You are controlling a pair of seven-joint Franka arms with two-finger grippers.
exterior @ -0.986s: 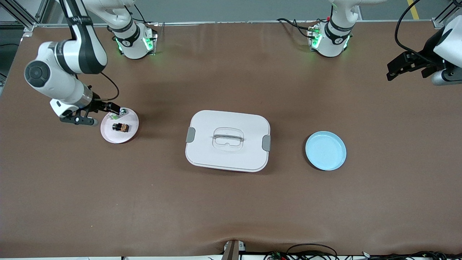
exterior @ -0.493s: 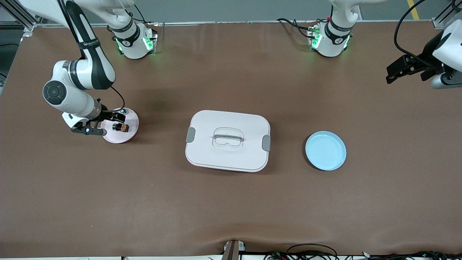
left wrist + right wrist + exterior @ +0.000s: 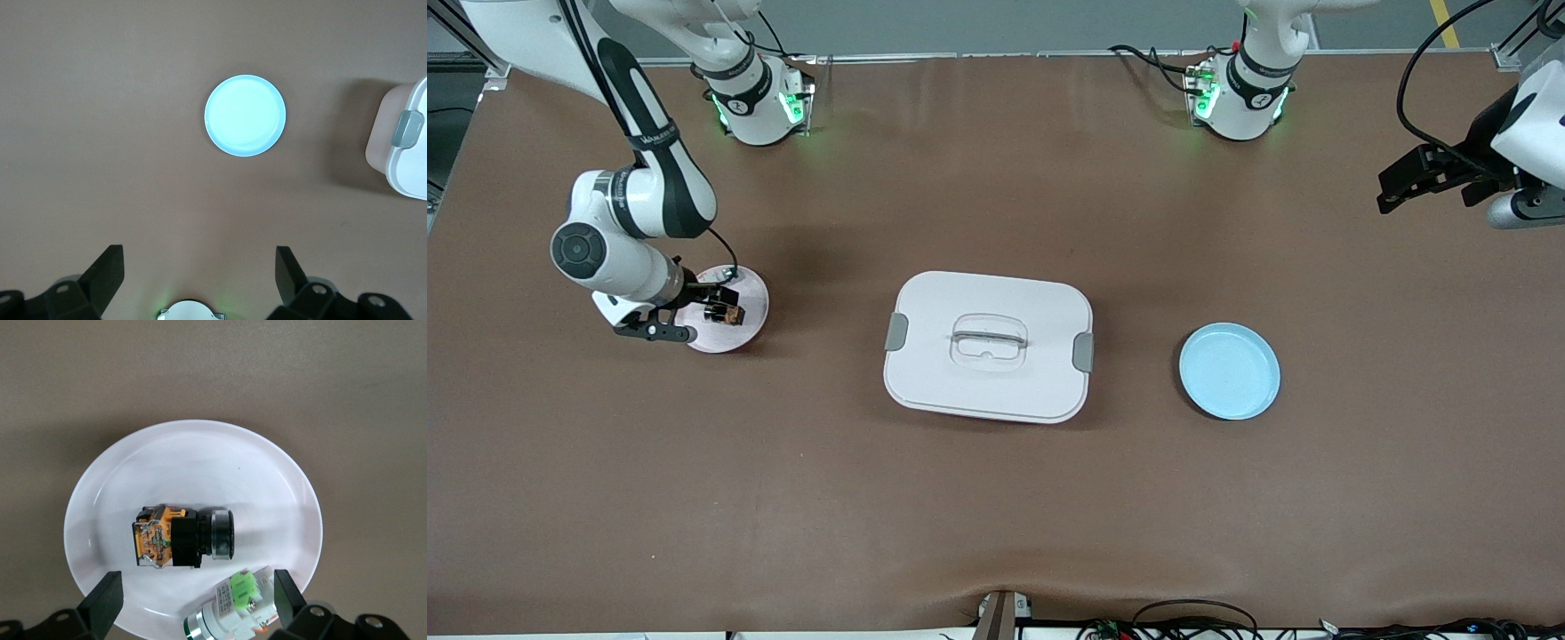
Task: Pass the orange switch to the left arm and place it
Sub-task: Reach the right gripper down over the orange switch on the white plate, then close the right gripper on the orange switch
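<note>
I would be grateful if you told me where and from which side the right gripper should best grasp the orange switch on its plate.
Probably the black middle body of the orange switch, taken from straight above. It lies on its side on the pink plate, so its flat sides suit the open right gripper hovering above. A narrow closing keeps clear of the green-and-clear part lying close beside it.

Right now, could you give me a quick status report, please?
Right gripper open over pink plate. Left gripper open, waiting above table's left-arm end. Orange switch lies on plate, ungripped. Box sits between plates.
</note>
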